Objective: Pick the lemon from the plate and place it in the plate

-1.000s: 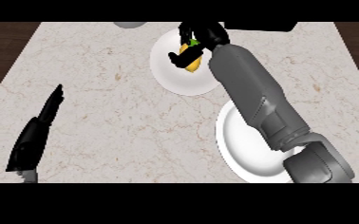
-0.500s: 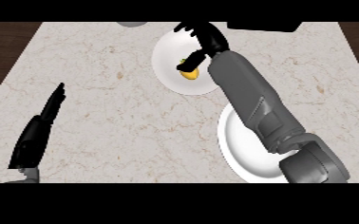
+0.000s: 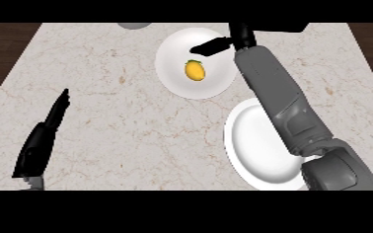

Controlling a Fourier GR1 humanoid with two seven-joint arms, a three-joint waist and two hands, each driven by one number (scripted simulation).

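The marble counter (image 3: 109, 103) carries two white plates. The grey right forearm (image 3: 273, 94) crosses and hides part of the near plate (image 3: 251, 148). On the far plate (image 3: 175, 74) the lemon (image 3: 194, 71) lies free, its long axis running away from the robot, green tip farthest. The left hand (image 3: 42, 140) rests open at lower left. The right hand (image 3: 237, 37), partly lost against a dark shape, has its fingers released and holds nothing.

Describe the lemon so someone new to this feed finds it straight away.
On the marble counter stand two white plates; take the far plate, not the near plate at the counter's front edge. The lemon lies near its middle: the only yellow thing in view, small and oval.
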